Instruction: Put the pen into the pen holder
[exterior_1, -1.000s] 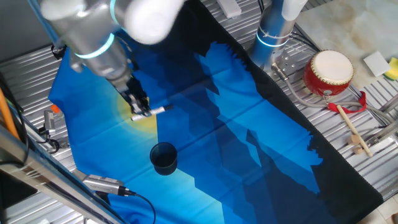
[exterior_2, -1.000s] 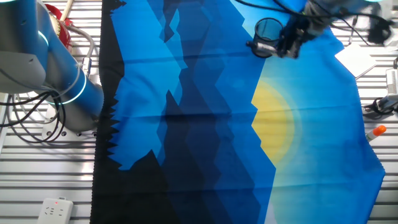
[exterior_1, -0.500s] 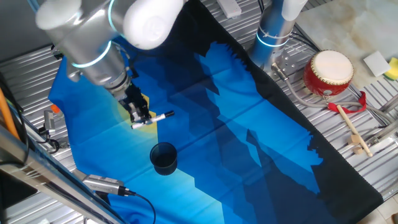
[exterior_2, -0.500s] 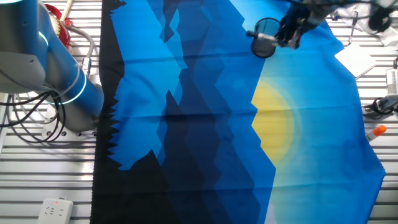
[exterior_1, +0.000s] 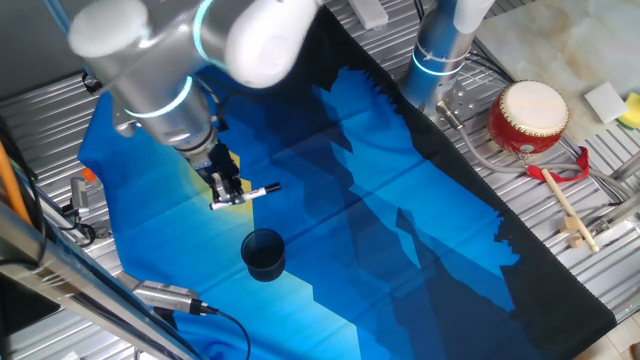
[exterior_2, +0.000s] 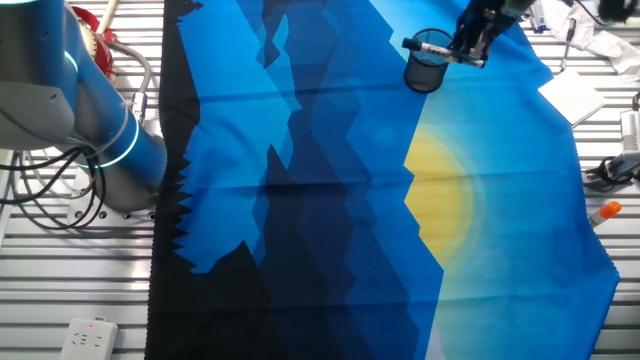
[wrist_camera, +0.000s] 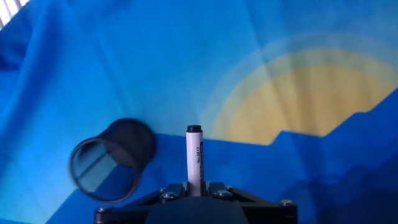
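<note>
Pincer (exterior_1: 228, 190) grips pen (exterior_1: 252, 191) (aloft).

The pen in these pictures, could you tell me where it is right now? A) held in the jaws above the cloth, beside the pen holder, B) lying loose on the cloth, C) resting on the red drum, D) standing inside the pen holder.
A: the pen sticks out from the closed jaws of the gripper, clear of the cloth, with the pen holder empty beside it.
</note>
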